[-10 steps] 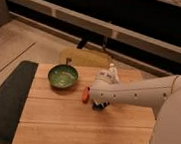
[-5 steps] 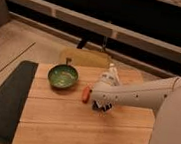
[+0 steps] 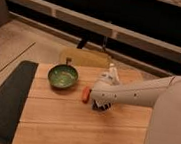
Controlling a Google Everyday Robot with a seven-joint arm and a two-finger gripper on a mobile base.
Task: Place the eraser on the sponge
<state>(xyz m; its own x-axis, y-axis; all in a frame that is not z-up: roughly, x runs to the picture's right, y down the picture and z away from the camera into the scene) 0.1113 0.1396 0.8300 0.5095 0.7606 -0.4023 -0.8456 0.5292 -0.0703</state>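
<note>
**Hand clenched low over the counter, beside the orange-red piece**

The hand [image 3: 101,104] hangs at the end of the white arm [image 3: 139,92], which reaches in from the right across the wooden counter [image 3: 76,127]. The hand is down close to the boards, right of the counter's middle, and its fingers are clenched tight.

Under the end of the arm there is only a small dark mass [image 3: 102,107] against the wood. The eraser is black, and it cannot be told apart from the fingers in that dark patch. It is therefore unclear whether the hand grips the eraser or merely sits over it. No black bar shows anywhere else on the counter. The sponge cannot be made out either; the spot beneath the hand is covered by the arm and its shadow.

Just left of the hand, close to it and possibly touching, lies the small orange-red oblong thing [image 3: 86,94], standing roughly end-on to the camera. Further left, well clear of the hand, the round green bowl [image 3: 63,76] sits upright on the boards.

A dark mat [image 3: 4,100] runs along the counter's left edge. Behind the bowl, at the far edge, lies a flat yellowish pad [image 3: 86,58].
</note>
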